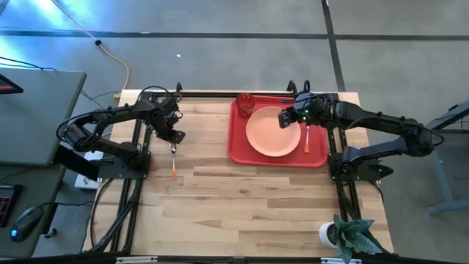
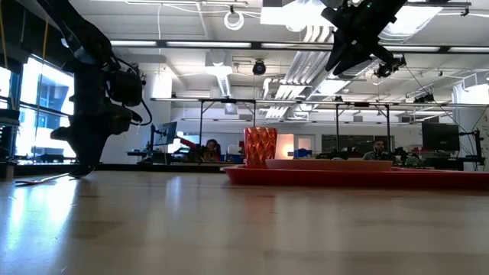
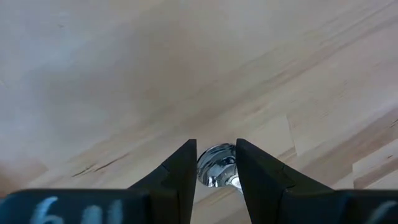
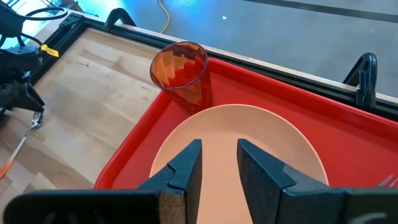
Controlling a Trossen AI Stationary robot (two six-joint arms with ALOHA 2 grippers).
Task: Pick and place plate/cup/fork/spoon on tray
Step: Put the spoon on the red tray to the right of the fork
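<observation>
— While we look down on the counter [image 1: 242, 198], what do we count?
— One tray [image 1: 238, 150] holding one plate [image 1: 272, 132], one cup [image 1: 244, 103], one fork [image 1: 307, 139]. One spoon [image 1: 174, 160] lies on the wood, left gripper [image 1: 174, 136] jaws apart around its bowl. Right gripper [image 1: 286, 119] hovers over the plate, jaws apart.

plate [image 1: 273, 132] on tray [image 1: 238, 150], cup [image 1: 244, 103] in tray's far-left corner, fork [image 1: 307, 138] right of plate, spoon [image 1: 174, 160] on table [image 1: 242, 205] left of tray
</observation>
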